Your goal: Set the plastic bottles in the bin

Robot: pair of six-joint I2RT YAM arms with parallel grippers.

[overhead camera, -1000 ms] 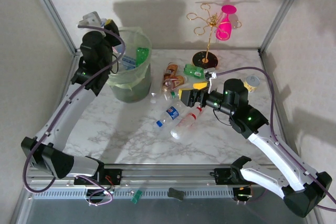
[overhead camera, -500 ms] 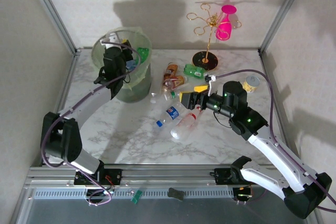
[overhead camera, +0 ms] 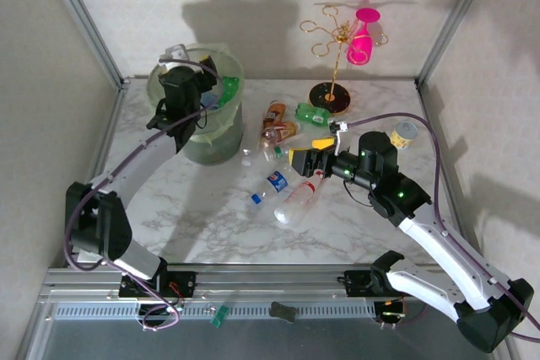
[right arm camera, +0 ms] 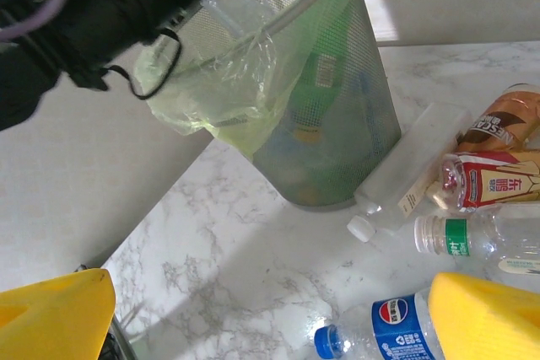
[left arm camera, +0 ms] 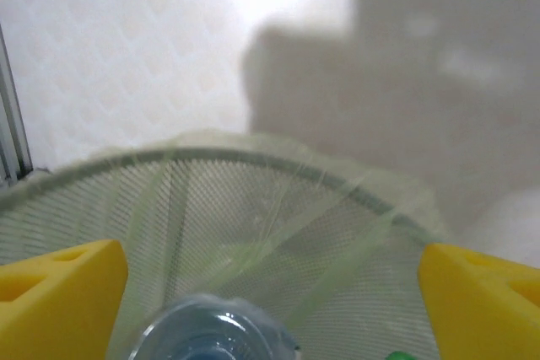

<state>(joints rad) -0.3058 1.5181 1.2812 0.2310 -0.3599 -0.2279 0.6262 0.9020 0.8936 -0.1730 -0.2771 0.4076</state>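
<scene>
At the far left, the left gripper (left arm camera: 272, 252) is hanging with fingers spread wide over the bin (overhead camera: 211, 145), a clear bottle (left arm camera: 211, 330) below it. Mid-table, the right gripper (overhead camera: 305, 153) is hovering, also spread wide, above the Pepsi bottle (overhead camera: 272, 183).

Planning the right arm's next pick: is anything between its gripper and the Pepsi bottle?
Nothing visible. The right gripper hangs open near the Pepsi bottle, which lies on bare table. The green-label bottle lies beside it, not over it.
</scene>
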